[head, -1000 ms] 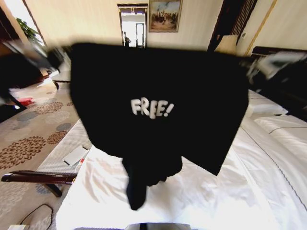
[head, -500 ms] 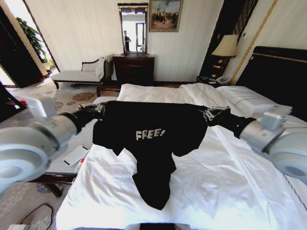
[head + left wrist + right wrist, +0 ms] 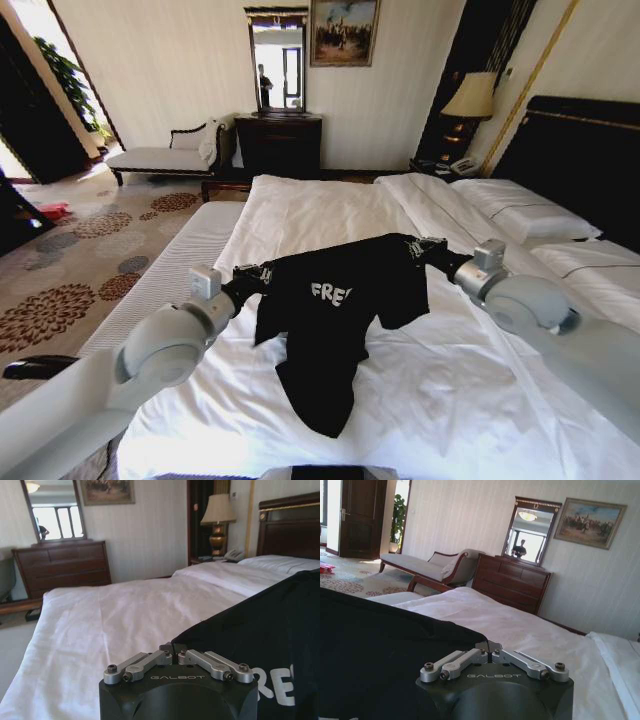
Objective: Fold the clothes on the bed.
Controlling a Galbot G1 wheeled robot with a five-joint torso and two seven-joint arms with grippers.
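The clothes are one black T-shirt (image 3: 335, 300) with white lettering, stretched by its top edge between both grippers above the white bed (image 3: 320, 210). Its lower part droops and rests on the sheet near me. My left gripper (image 3: 262, 272) is shut on one top corner and my right gripper (image 3: 418, 243) on the other. In the left wrist view the closed gripper (image 3: 172, 650) pinches the black T-shirt (image 3: 265, 640). Seen from the right wrist, that gripper (image 3: 487, 647) clamps the T-shirt (image 3: 380, 650) at its edge.
White pillows (image 3: 530, 215) and a dark headboard (image 3: 585, 150) lie at the right. A pale striped bench (image 3: 175, 270) runs along the bed's left side. A chaise (image 3: 165, 155), a dark dresser (image 3: 278, 140) and a lamp (image 3: 470, 100) stand by the far wall.
Both arms have reached forward and down, carrying the shirt away from the camera toward the mattress. The shirt now hangs lower, with its bottom lying on the sheet.
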